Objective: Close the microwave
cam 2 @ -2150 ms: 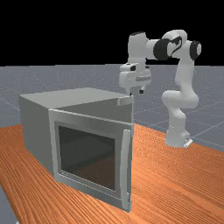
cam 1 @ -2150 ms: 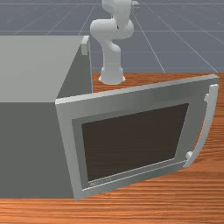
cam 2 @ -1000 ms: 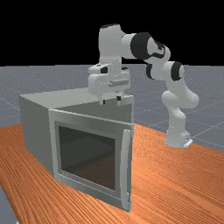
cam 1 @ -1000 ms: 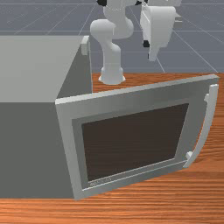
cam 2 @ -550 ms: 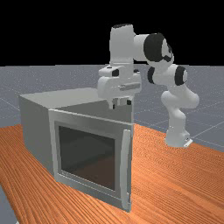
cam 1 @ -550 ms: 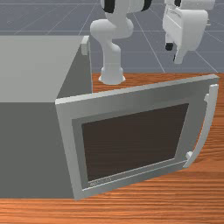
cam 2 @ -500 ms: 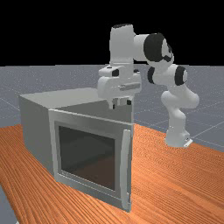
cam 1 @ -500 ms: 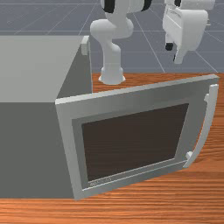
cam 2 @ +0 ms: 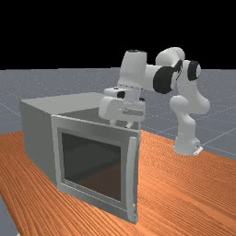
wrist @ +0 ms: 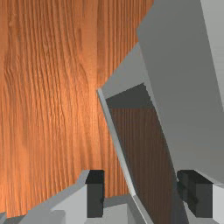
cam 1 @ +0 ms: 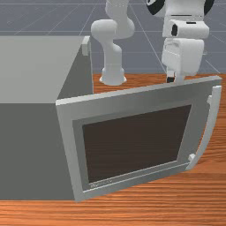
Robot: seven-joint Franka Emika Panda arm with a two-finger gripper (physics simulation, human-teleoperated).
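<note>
The fingers [cam 1: 171, 80], apart, have dropped near the top edge of the door [cam 1: 136, 142], toward the surface's [cam 1: 141, 80] far edge in the front view; the door shifted slightly.

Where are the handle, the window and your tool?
Handle [cam 1: 212, 119]: front view, on the middle stretch of its curved bar.
Window [cam 1: 137, 143]: front view, on the middle of its dark pane.
Tool [wrist: 142, 193]: wrist view, midway between its fingertips, which stand apart.
</note>
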